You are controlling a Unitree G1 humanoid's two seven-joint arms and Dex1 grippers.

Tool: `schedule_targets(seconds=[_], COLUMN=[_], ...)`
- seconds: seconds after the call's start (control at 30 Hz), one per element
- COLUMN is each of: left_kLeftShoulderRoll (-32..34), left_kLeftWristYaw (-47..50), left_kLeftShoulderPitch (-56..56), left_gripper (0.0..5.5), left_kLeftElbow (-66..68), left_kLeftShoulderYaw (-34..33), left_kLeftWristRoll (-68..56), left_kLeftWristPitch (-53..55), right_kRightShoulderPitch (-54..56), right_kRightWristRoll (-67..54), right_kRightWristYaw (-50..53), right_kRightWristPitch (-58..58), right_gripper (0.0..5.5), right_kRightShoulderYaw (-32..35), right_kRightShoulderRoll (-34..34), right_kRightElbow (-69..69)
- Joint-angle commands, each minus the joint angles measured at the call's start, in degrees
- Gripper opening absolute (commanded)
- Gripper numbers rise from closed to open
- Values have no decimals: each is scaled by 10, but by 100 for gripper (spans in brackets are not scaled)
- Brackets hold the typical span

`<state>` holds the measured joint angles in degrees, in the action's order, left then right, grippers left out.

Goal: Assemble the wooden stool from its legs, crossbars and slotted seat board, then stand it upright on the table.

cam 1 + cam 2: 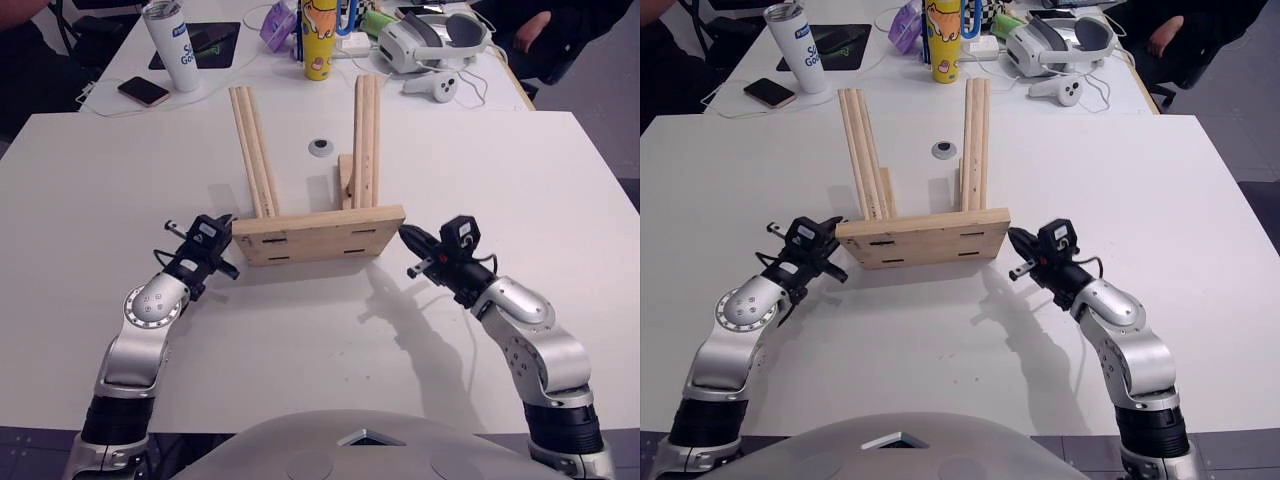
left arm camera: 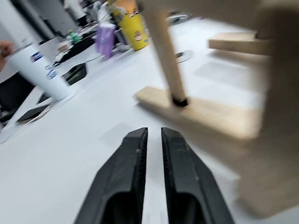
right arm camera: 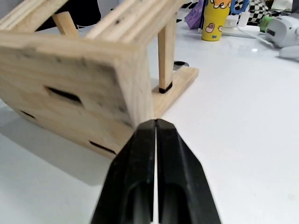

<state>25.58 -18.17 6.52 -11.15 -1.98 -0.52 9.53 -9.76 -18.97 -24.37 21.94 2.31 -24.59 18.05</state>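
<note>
So the stool is lying on its side in the middle of the white tabletop. The seat stands on edge with its slotted face toward the robot, and the legs run flat, pointing away toward the far edge. The lower right-hand leg lies on the tabletop, with a crossbar pegged into it.

The left end effector sits right at the seat's left end, low over the tabletop. Its fingers are only a hair apart, a thin slit with nothing in it. From the wrist view the stool is just beside them, not between them.

The right end effector is at the seat's right end. Its fingers are pressed together and the tip is right up against the corner of the board, pinching nothing.

Beyond the stool there's a small round disc between the legs. Further back are a tumbler, a phone, a yellow cup and a headset.
</note>
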Motion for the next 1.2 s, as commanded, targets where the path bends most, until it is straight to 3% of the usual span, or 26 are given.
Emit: schedule_targets(seconds=[0.03,0.17,0.3,0.47,0.63,0.83,1.2], left_kLeftShoulderRoll=[7,41,120,211,228,208,162], left_kLeftWristYaw=[-3,-89,-274,-447,-556,-604,-582], left_kLeftShoulderPitch=[-4,-7,-31,-132,-198,-223,-221], left_gripper=[112,159,214,281,350,407,407], left_kLeftElbow=[92,149,167,252,296,308,266], left_kLeftShoulderYaw=[-87,-136,-127,-78,5,56,69], left_kLeftWristRoll=[-45,-112,-196,-197,-148,-127,-141], left_kLeftWristPitch=[-83,-129,-83,-49,-91,-138,-98], right_kRightShoulderPitch=[-18,-8,31,117,205,265,312], right_kRightWristRoll=[-10,-80,-101,-71,-10,30,34], right_kRightWristYaw=[-37,-149,-259,-369,-439,-467,-481], right_kRightWristPitch=[-70,-67,-55,-73,-133,-189,-197], right_gripper=[16,59,115,186,257,328,328], right_kRightShoulderYaw=[73,117,120,73,0,-49,-71], right_kRightShoulderRoll=[-17,-54,-122,-176,-172,-141,-101], right_kRightElbow=[-96,-145,-187,-258,-347,-406,-413])
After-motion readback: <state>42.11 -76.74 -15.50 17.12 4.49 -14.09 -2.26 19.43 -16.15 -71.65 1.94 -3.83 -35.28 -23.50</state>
